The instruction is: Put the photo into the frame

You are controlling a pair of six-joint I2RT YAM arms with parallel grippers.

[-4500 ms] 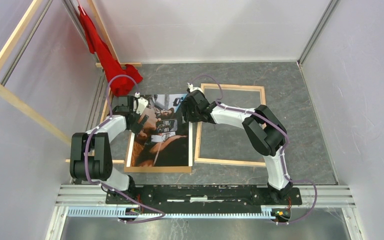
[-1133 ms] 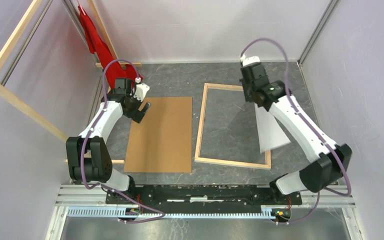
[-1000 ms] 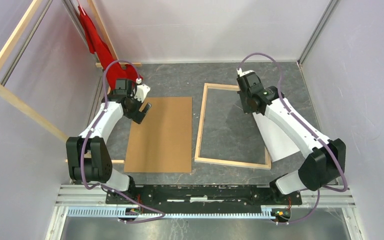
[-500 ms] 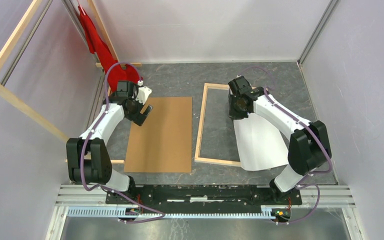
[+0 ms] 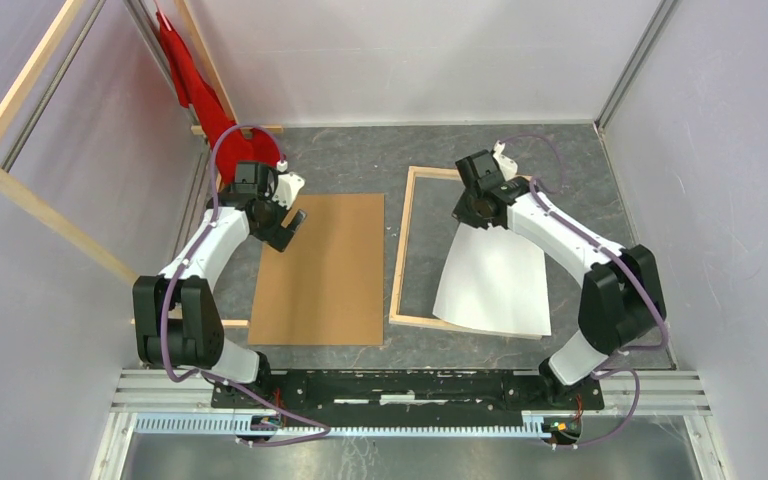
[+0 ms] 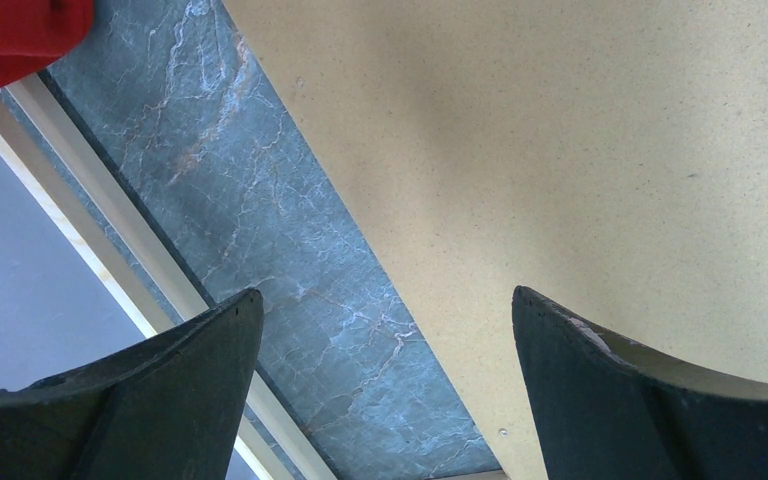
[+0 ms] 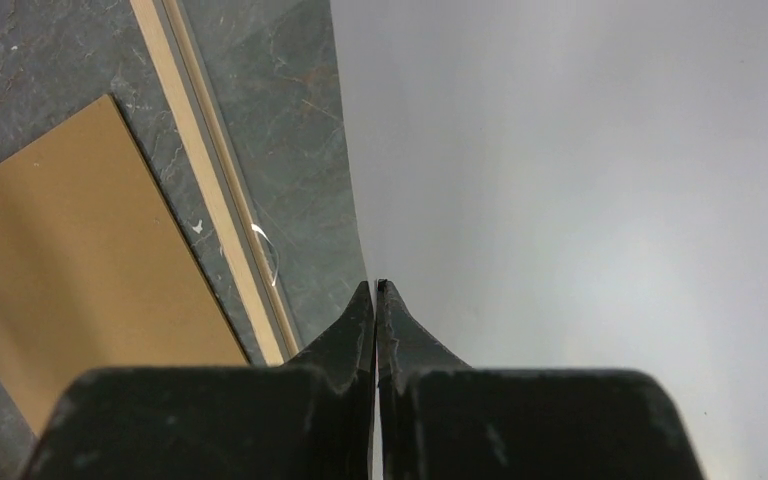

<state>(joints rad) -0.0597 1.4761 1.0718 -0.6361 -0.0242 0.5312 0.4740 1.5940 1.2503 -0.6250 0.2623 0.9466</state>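
The photo (image 5: 495, 280) shows its plain white back and hangs slanted over the right half of the frame (image 5: 401, 250), a pale wooden rectangle lying flat on the table. The photo's near edge covers the frame's near rail and right corner. My right gripper (image 5: 474, 212) is shut on the photo's far edge. In the right wrist view the white sheet (image 7: 580, 200) fills the right side, pinched between the shut fingers of the gripper (image 7: 375, 290), with the frame's rail (image 7: 222, 210) to the left. My left gripper (image 5: 290, 224) stands open and empty above the far left corner of the brown board (image 5: 325, 270).
The brown backing board (image 6: 560, 150) lies left of the frame. A red cloth (image 5: 200, 95) hangs at the back left beside long wooden beams (image 5: 20, 170). White walls close in on both sides and the back. The table is dark grey marble (image 6: 290, 230).
My right arm has lifted the photo from the brown board and carried it over the frame's right half. The left arm has hardly moved and stays open.
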